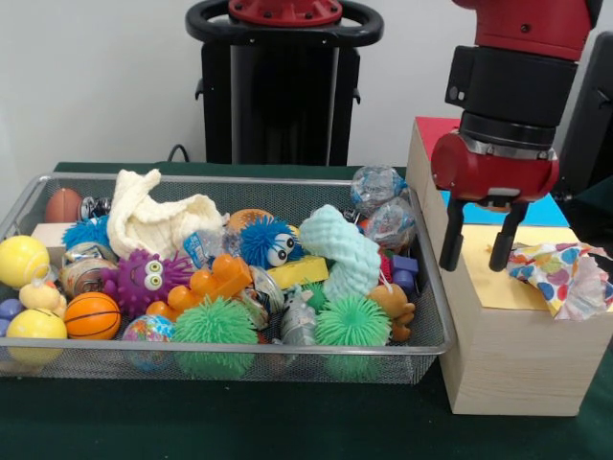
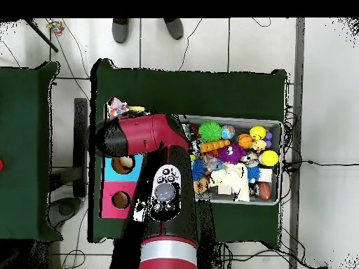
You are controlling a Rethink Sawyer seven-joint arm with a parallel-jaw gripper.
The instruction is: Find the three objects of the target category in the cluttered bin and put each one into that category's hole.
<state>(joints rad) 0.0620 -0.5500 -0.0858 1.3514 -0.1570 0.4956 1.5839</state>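
Right side of the front view: the gripper hangs over the yellow-faced box, its two black fingers apart with nothing between them. Just to the right of those fingers, a polka-dot cloth bunch lies crumpled on the yellow top, spilling toward the box's right edge. From above, the same bunch shows at the upper left, beside the arm's red wrist. The hole itself I can't make out in either view; the arm hides it from overhead, and the front view shows only flat yellow.

That cloth looks light, limp and easily squashed. Nothing breakable, nothing slippery, but it will sag and trail off whatever grips it. Best bet, I'd say, is to pinch the tallest fold near the middle of the heap, so the loose corners hang evenly and don't snag on a ragged rim.

Left and centre of the frame, the wire-mesh bin is packed with spiky balls, a cream knitted cloth and foil wrappers. No dotted cloth shows on top there; any others must be buried.
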